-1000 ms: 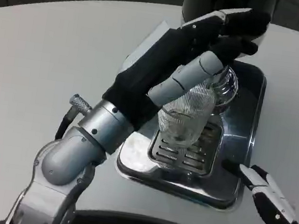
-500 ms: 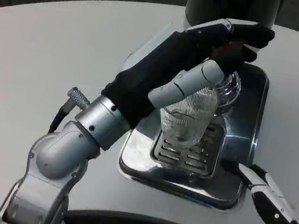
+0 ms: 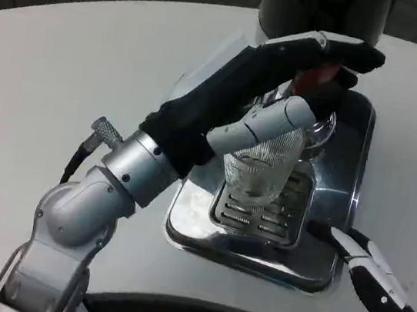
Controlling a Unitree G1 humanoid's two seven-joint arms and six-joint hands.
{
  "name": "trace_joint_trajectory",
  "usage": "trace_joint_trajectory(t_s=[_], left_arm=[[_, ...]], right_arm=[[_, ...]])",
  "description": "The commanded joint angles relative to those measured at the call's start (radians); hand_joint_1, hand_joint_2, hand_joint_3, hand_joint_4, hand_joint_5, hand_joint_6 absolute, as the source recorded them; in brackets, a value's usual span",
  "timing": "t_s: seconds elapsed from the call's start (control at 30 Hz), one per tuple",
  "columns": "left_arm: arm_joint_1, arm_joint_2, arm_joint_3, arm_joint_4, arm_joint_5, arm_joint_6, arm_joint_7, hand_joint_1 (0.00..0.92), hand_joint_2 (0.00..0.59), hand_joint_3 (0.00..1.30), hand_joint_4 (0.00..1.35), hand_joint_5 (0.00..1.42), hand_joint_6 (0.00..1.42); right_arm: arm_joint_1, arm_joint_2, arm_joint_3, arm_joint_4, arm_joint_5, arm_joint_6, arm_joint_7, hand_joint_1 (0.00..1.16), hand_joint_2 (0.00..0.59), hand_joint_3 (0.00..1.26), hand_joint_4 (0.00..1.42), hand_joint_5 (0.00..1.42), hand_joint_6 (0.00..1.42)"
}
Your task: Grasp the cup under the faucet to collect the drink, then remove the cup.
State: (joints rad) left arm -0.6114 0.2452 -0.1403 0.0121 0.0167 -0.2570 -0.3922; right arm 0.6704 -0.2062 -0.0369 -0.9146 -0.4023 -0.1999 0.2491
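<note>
Cup (image 3: 263,164): clear ribbed glass, upright on the slotted grate (image 3: 262,216) of the drip tray, roughly centre frame. Whether liquid is inside cannot be told.

Faucet (image 3: 318,125): shiny metal spout just at 1 o'clock of the cup's rim, partly hidden by the fingers. A small red part (image 3: 311,79) shows above it between the fingers.

Left hand (image 3: 280,88): reaches in from 7 o'clock, fingers around the red part above the cup; one grey finger (image 3: 263,126) hides some of the glass from view, dark fingers are above it. It does not hold the cup.

Drip tray (image 3: 333,220): polished steel, rectangular, flat on the table; the cup sits toward its 12 o'clock end.

Dispenser body (image 3: 322,9): dark cylinder at 12 o'clock of the tray.

Right hand (image 3: 379,292): low at 5 o'clock of the tray, fingers spread, nothing in it, clear of the tray's edge.

Table (image 3: 65,74): white, round.
</note>
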Motion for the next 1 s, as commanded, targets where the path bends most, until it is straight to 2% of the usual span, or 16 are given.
trace_joint_trajectory(t_s=[0.03, 0.43, 1.0], left_arm=[[0.004, 0.02, -0.03, 0.01, 0.037, -0.042, -0.032, 0.056, 0.095, 0.38, 0.29, 0.33, 0.18], [0.007, 0.04, -0.03, 0.059, 0.046, -0.086, -0.044, 0.042, 0.094, 0.4, 0.29, 0.33, 0.18], [-0.008, 0.079, -0.052, 0.109, 0.133, -0.179, -0.014, 0.025, 0.089, 0.42, 0.29, 0.33, 0.18]], right_arm=[[0.003, 0.005, 0.003, -0.002, 0.002, 0.008, -0.009, 0.71, 0.518, 0.12, 0.08, 0.0, 0.0], [-0.007, 0.006, 0.008, 0.0, 0.003, 0.019, -0.012, 0.71, 0.518, 0.12, 0.08, 0.0, 0.0], [-0.026, 0.008, 0.016, 0.002, 0.004, 0.037, -0.013, 0.71, 0.518, 0.13, 0.08, 0.0, 0.0]])
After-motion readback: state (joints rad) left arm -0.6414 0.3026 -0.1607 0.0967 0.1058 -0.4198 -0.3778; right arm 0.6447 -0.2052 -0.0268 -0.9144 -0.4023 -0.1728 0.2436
